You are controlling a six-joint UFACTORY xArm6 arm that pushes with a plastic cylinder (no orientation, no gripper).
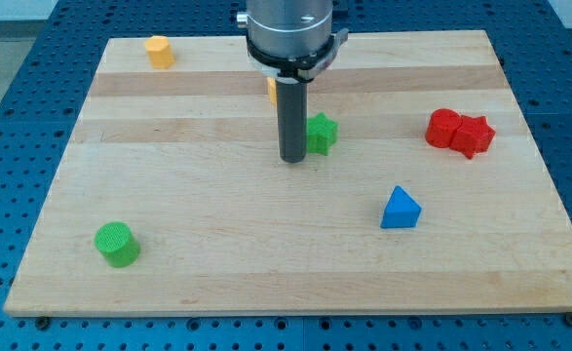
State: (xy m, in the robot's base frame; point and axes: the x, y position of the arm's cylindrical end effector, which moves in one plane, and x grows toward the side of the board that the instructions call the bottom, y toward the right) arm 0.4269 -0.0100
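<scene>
Rod (293, 117) hides most of an orange block (271, 90); tip (293, 159) beside green star (321, 133).

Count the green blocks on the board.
2. A green star sits at centre, just at the view's right of my tip, touching or nearly so. A green cylinder lies at the lower left. The rod could hide something small behind it.
</scene>
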